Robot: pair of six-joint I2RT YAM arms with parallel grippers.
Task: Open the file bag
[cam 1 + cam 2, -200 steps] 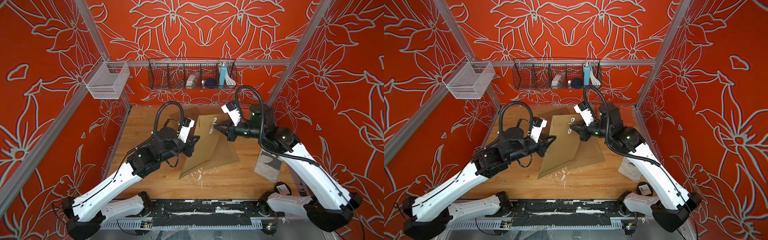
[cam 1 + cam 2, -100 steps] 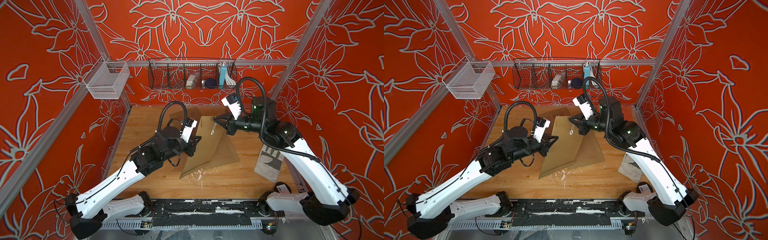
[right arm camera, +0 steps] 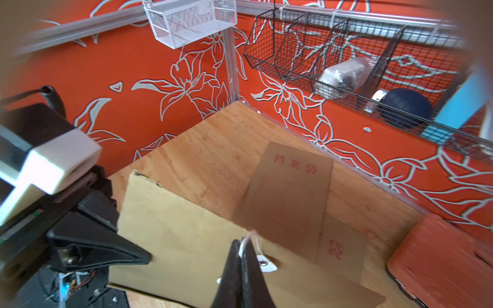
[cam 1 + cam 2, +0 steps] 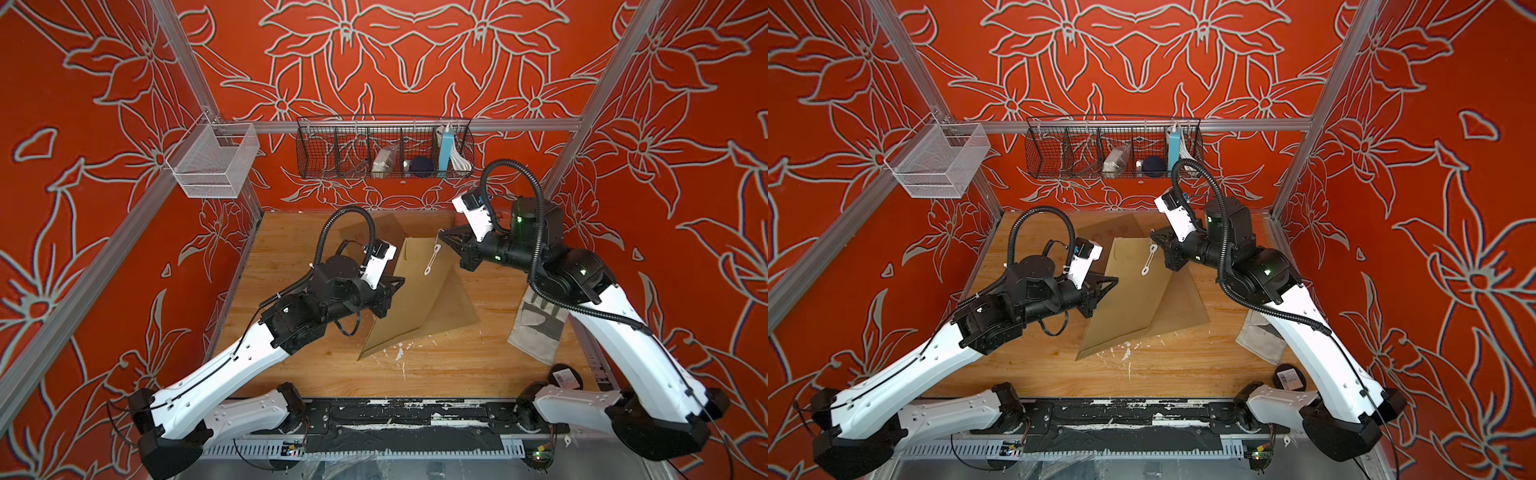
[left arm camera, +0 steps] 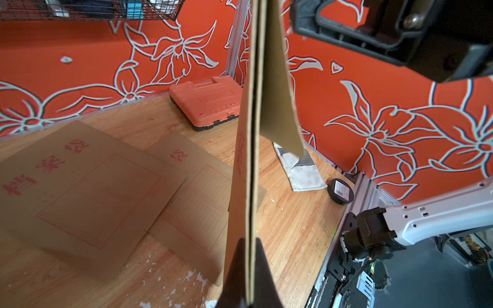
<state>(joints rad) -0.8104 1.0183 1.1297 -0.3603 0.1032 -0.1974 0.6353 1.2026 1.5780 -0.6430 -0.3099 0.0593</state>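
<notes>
- File bag [image 4: 415,299]: flat brown kraft paper, stiff-looking, held up on a slant between both grippers over the wooden table [image 4: 436,365].
- left gripper [image 5: 248,246] is clamped tight on its side edge, so the bag runs edge-on straight out from the fingertips.
- right gripper [image 3: 241,246] is pinched onto the thin white string [image 4: 432,259], just off a round white disc [image 3: 264,262] riveted to the paper.
- flap [image 5: 277,93] hangs away from the body.
</notes>
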